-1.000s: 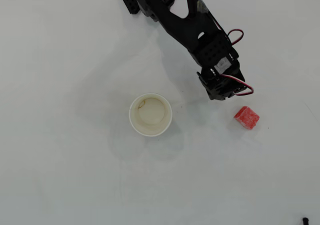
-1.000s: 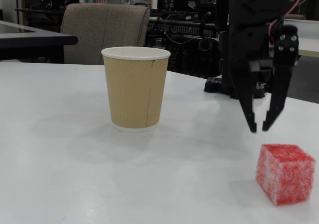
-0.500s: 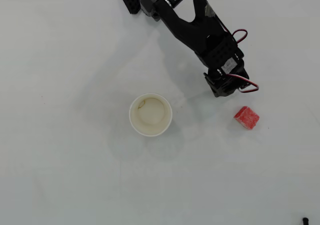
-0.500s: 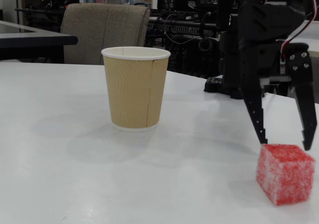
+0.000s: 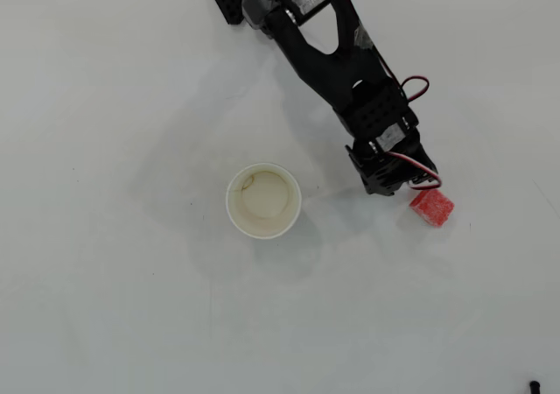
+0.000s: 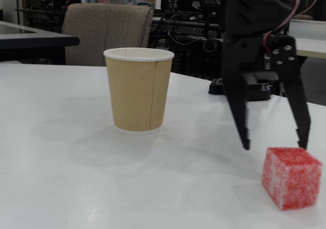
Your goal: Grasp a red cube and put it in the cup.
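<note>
**Jaws spread wider and slide back toward the cup side of the cube**

Compared with half a second ago, the jaws stand further apart and have shifted toward the cup, so that in the fixed view one fingertip hangs level with the cube's top at its right and the other hangs clear of it on the left.

The red cube (image 6: 291,177) sits untouched on the white worktop (image 6: 61,152), right of the cup (image 6: 138,90) and well apart from it in both views. Its speckled, sugary-looking skin and rounded edges suggest something light and slightly soft, perhaps foam or sponge, though that is a judgement from texture alone. It should squeeze a little and not slip much. The flat opposite side faces are the best hold, taken low enough that the rounded top edges do not roll it out.

The gripper (image 6: 275,140) is open, its tips just above the cube's height. In the overhead view the gripper (image 5: 395,182) lies just beside the cube (image 5: 432,207), up and to its left; whether the cube is properly between the tips I cannot tell.

The cup (image 5: 263,201) stands upright and empty.
</note>
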